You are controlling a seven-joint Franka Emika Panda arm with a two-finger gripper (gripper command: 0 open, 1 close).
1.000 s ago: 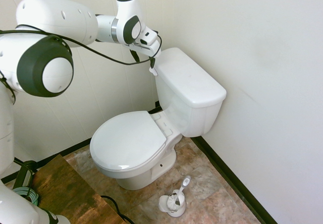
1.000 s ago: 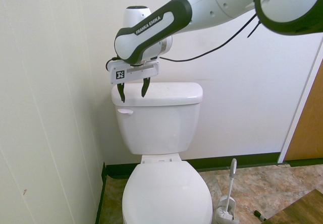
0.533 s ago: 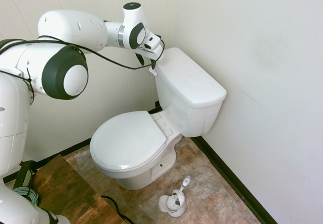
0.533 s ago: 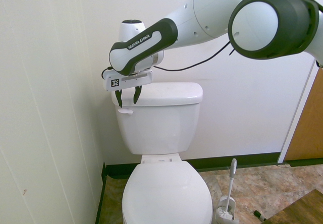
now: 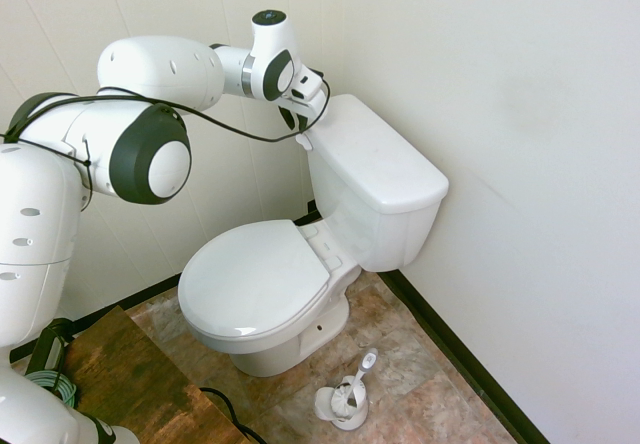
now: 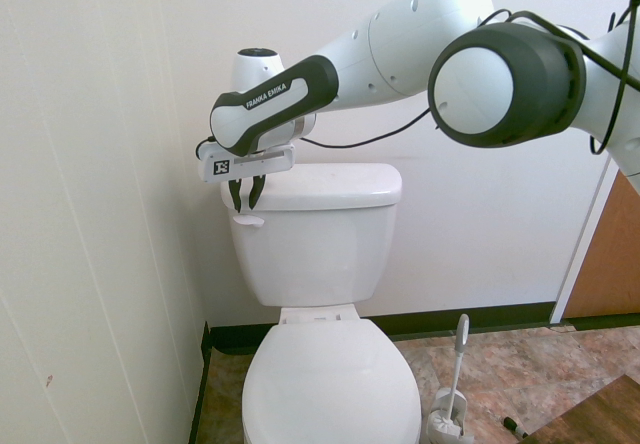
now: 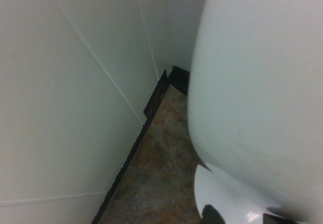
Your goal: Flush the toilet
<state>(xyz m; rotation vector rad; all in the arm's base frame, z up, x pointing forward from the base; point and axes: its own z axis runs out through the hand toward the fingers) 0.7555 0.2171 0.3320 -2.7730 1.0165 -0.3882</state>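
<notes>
Now the gripper [image 6: 245, 193], dark fingers nearly together and grasping nothing, hangs just above the small white flush lever [image 6: 246, 221] on the glossy, boxy-tanked ceramic toilet [image 6: 330, 264] in the corner.

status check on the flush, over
Gripper just above flush lever, fingers nearly together, nothing held. Toilet lid down. Nothing in the way.

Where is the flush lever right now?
In the second exterior view the flush lever sits on the tank front, upper left corner, just under the lid, with the gripper right above it.
</notes>
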